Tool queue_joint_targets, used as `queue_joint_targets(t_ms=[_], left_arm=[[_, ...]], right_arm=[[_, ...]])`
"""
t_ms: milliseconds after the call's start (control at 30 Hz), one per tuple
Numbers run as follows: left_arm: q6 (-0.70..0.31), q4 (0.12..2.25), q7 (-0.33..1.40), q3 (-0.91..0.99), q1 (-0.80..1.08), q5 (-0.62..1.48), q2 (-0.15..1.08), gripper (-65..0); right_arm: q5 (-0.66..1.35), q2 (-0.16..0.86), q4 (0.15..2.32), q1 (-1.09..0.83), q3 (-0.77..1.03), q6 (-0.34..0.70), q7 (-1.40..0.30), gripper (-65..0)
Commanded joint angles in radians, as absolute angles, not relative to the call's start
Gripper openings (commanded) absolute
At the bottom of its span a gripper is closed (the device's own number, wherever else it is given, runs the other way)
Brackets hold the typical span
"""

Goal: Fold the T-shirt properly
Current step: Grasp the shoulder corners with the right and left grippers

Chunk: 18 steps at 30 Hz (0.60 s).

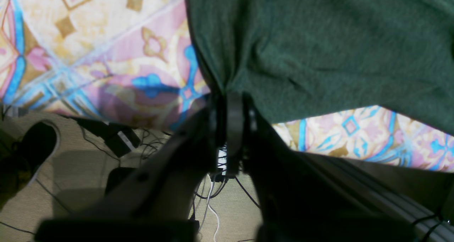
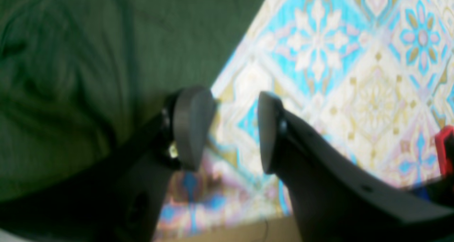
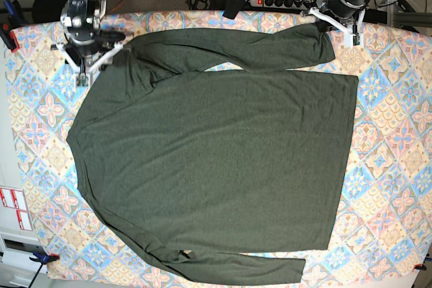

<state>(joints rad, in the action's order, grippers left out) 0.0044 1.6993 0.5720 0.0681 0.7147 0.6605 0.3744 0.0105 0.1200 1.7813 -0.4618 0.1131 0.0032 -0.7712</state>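
T-shirt (image 3: 216, 160) spread flat over patterned tablecloth (image 3: 395, 160), filling centre of base view, sleeves along top and bottom edges. Left gripper (image 1: 227, 96) clenched on sleeve fabric at upper right of base view. Right gripper (image 2: 234, 128) released, jaws apart, nothing between them, just beside shirt edge, upper left.

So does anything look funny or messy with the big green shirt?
A little. The T-shirt lies mostly flat, but the top sleeve is bent across its body, and the left gripper pinches a bunched cuff. Nothing torn or spilled.
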Motion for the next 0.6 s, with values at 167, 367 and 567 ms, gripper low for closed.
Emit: queue_joint_targets(t_ms=[167,367,567], left_arm=[[0.002,1.715,0.561,0.074,0.722,0.662,0.384,-65.0],[0.002,1.715,0.561,0.074,0.722,0.662,0.386,-65.0],[0.002,1.715,0.561,0.074,0.722,0.659,0.386,-65.0]], right_arm=[[0.010,0.127,1.685,-0.390,0.124,0.002,-0.759,-40.3],[0.010,0.127,1.612,-0.332,0.124,0.002,-0.756,-40.2],[0.010,0.127,1.558,-0.274,0.124,0.004,-0.757,-40.2]])
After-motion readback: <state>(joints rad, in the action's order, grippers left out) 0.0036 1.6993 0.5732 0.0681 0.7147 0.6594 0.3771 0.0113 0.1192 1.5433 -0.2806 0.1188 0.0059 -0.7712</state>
